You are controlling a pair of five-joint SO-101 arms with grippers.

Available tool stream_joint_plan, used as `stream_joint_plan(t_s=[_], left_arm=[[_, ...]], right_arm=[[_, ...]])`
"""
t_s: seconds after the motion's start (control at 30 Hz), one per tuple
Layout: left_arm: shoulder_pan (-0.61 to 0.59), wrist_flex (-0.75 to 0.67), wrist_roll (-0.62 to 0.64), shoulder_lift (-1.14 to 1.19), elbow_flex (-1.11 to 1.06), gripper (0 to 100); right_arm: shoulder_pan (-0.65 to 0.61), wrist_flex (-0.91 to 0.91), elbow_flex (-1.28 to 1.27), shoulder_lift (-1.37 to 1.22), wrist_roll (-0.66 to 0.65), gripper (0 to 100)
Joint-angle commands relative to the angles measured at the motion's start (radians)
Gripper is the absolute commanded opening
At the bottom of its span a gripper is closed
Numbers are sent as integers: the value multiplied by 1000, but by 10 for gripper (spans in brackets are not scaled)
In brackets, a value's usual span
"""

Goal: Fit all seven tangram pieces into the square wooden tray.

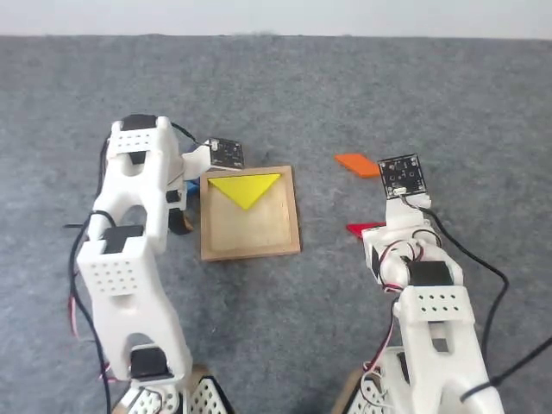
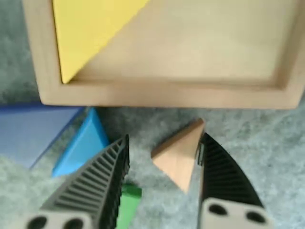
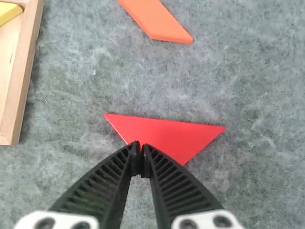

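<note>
Mottled grey surface [image 1: 285,95], pale wood tray [image 1: 250,252]. Pieces: yellow triangle [image 1: 245,188], red triangle [image 3: 167,133], tan triangle [image 2: 178,155], orange parallelogram [image 1: 358,164], light blue piece [image 2: 81,143], darker blue piece [image 2: 33,131], green piece [image 2: 126,202]. The left claw [image 2: 164,138] and right claw [image 3: 141,148] are ribbed black.

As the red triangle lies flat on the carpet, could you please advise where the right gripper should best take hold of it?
Probably from straight above, jaws opened first: the right gripper is shut at a short edge of the red triangle. Thin and flat, it offers only edges; span long edge to opposite corner.
</note>
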State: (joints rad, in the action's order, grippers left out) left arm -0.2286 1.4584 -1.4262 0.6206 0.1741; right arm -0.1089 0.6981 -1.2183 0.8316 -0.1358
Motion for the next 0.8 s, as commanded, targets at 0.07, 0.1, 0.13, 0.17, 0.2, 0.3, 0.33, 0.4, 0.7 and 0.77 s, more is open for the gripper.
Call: stream_joint_plan(t_s=[0.07, 0.1, 0.13, 0.17, 0.2, 0.3, 0.33, 0.4, 0.7, 0.77], left_arm=[[-49, 5, 43, -8, 44, 235], [-51, 5, 48, -6, 44, 235], [-49, 5, 48, -6, 44, 235], [-46, 6, 48, -6, 44, 235], [-43, 8, 48, -6, 44, 235], [-43, 9, 48, -5, 44, 232], [-46, 8, 48, -5, 44, 232], [-40, 8, 48, -3, 44, 232], [-38, 32, 48, -5, 41, 184], [-38, 37, 48, -5, 41, 182]], right_arm=[[-2, -21, 8, 44, 0, 9], [-2, -21, 8, 45, 0, 9], [-2, -21, 8, 45, 0, 9], [-2, -21, 8, 45, 0, 9], [-2, -21, 8, 45, 0, 9], [-1, -21, 8, 45, 0, 9], [1, -21, 8, 45, 0, 9], [-2, -21, 8, 45, 0, 9], [-1, -21, 8, 47, 0, 9], [-1, -21, 8, 47, 0, 9]])
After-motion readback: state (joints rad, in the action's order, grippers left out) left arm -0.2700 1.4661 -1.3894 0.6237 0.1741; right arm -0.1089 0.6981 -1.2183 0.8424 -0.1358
